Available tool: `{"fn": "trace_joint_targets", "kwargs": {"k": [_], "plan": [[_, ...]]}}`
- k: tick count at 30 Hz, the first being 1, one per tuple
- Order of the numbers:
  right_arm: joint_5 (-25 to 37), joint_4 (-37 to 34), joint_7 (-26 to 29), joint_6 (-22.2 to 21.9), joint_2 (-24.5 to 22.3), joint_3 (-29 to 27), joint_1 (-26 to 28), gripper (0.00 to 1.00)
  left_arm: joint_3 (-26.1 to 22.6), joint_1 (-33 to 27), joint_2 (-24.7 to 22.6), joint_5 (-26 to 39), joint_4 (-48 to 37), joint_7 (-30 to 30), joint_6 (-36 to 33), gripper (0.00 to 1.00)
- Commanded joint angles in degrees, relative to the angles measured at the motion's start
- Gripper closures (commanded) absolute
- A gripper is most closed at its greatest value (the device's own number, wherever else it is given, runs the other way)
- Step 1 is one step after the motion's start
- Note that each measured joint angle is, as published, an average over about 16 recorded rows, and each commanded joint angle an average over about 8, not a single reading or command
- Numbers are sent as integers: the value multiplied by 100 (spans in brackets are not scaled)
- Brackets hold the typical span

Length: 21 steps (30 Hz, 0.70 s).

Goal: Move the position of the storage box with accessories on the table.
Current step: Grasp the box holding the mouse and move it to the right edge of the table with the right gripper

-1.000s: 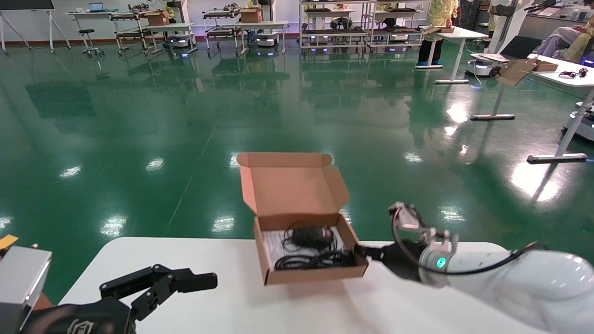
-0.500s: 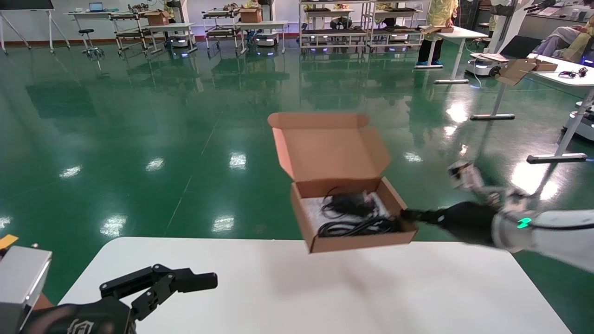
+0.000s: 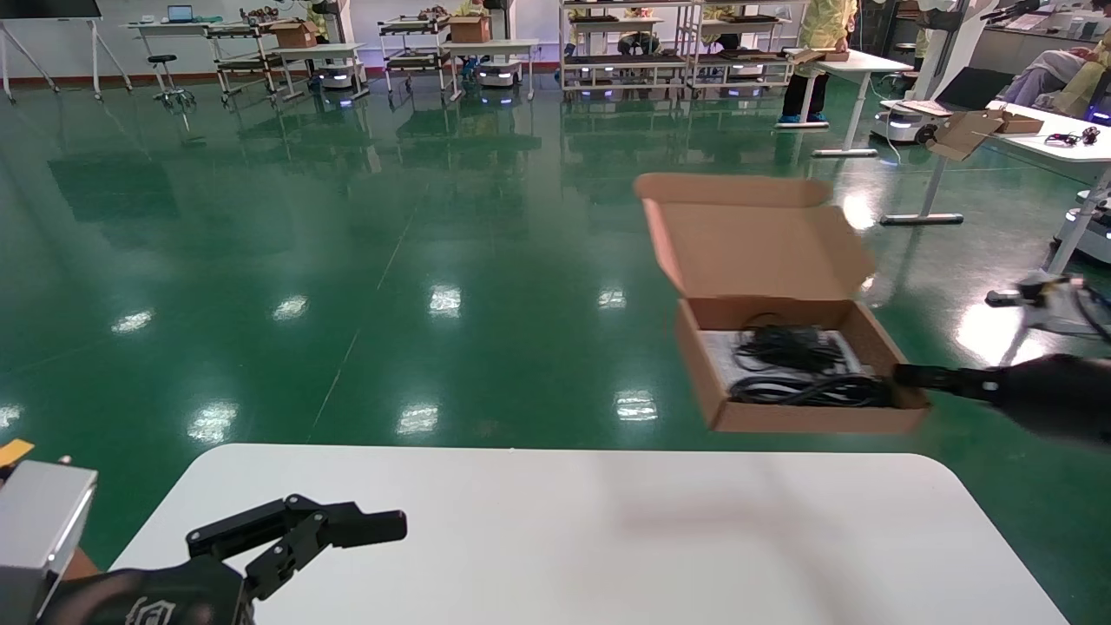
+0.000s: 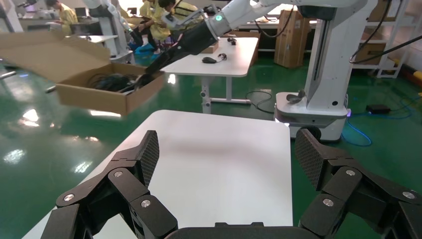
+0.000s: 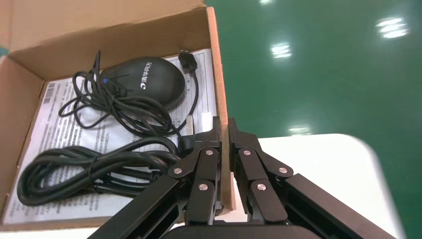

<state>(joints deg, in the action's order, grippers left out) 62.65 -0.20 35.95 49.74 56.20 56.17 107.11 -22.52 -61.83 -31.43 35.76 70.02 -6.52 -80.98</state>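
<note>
At the near left corner of the table (image 3: 555, 538) the left gripper (image 3: 299, 534) is parked high above the white top, its black jaws spread wide with nothing between them; the left wrist view shows its ribbed pads (image 4: 149, 157) well apart over bare table.

Further right, the storage box (image 3: 807, 421) hangs in the air above the far right part of the table, touching nothing but the gripper that carries it; it is a small, shallow tray of brown corrugated cardboard, held roughly level, its hinged lid (image 3: 755, 239) standing open and leaning back from the far wall, with a front flap along its top edge and short side tabs.

Inside lie the accessories: a black mouse (image 5: 144, 79) toward the lid side, its thin cable (image 5: 124, 107) looped loosely over it; a thicker coil of black cable (image 5: 74, 169) toward the front wall; under both, a white printed sheet (image 5: 54, 129) covering the floor of the box.

At the far right, the right gripper (image 3: 907, 376) reaches in from the side; its jaws are pinched tight on the box's right side wall, one finger inside and one outside, as the right wrist view shows.
</note>
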Motion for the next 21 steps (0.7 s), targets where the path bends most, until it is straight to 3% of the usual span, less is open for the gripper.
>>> {"fn": "trace_joint_targets", "kwargs": {"k": [1, 11, 21], "plan": [[2, -37, -44, -52, -111, 1, 23, 100, 0, 0, 0, 0, 0, 0, 0, 0], [-22, -164, -177, -936, -335, -9, -188, 100, 0, 0, 0, 0, 0, 0, 0, 0], [-27, -140, -301, -1000, -533, -17, -754, 100, 0, 0, 0, 0, 0, 0, 0, 0]]}}
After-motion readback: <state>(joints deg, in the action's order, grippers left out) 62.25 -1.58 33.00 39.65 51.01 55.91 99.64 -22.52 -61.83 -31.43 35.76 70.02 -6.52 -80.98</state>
